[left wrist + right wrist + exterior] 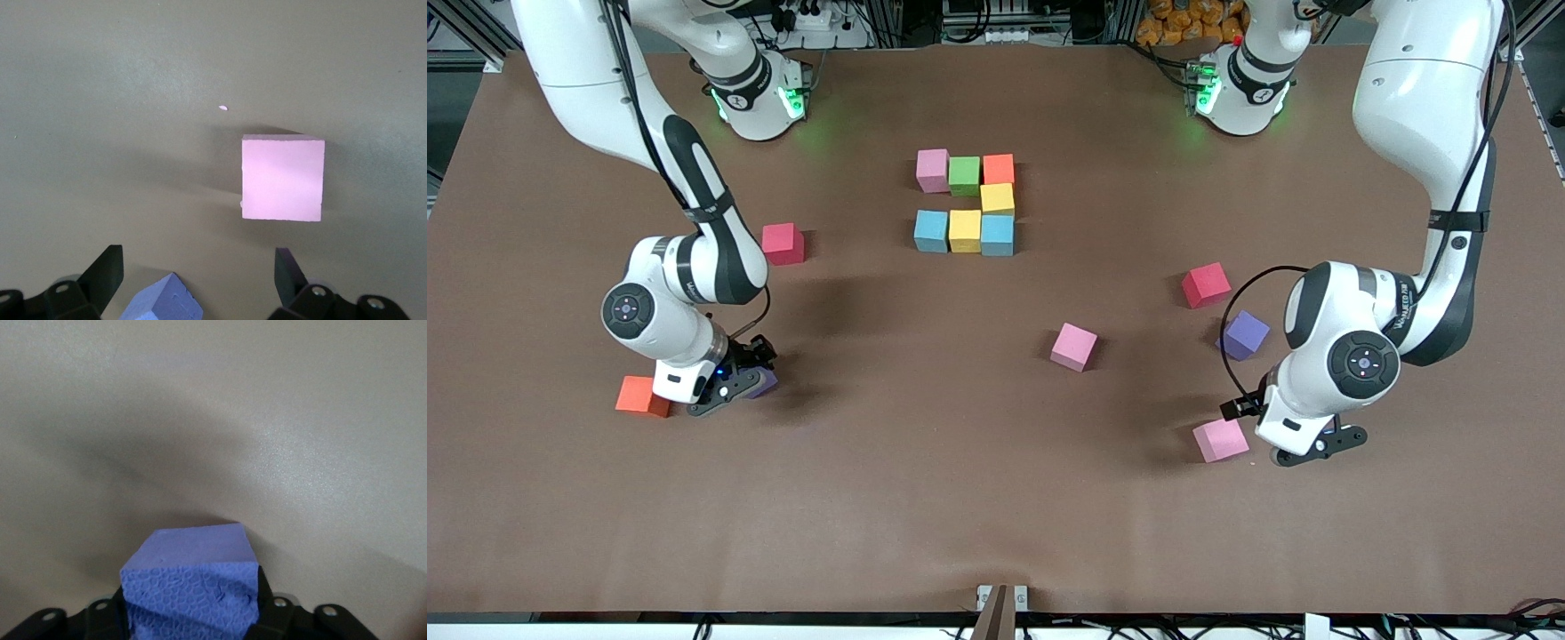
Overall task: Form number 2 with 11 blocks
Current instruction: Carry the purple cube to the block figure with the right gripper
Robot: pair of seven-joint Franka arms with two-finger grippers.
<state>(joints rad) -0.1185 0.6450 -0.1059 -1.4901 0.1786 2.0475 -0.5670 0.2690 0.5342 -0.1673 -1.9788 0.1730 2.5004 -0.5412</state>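
Right wrist view: right gripper point(193, 613) is closing on purple cube point(190, 583) near its edge; you risk slip when lifting. Left gripper point(200, 280) spread, waits over pink cube point(283, 177).

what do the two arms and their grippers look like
Both arms have glossy white shells with black joint bands and round black caps bearing small markings. Thin black cables run along each, looping near the wrists. Green lights glow on both bases. The left gripper and right gripper are black, with dark angular fingers.
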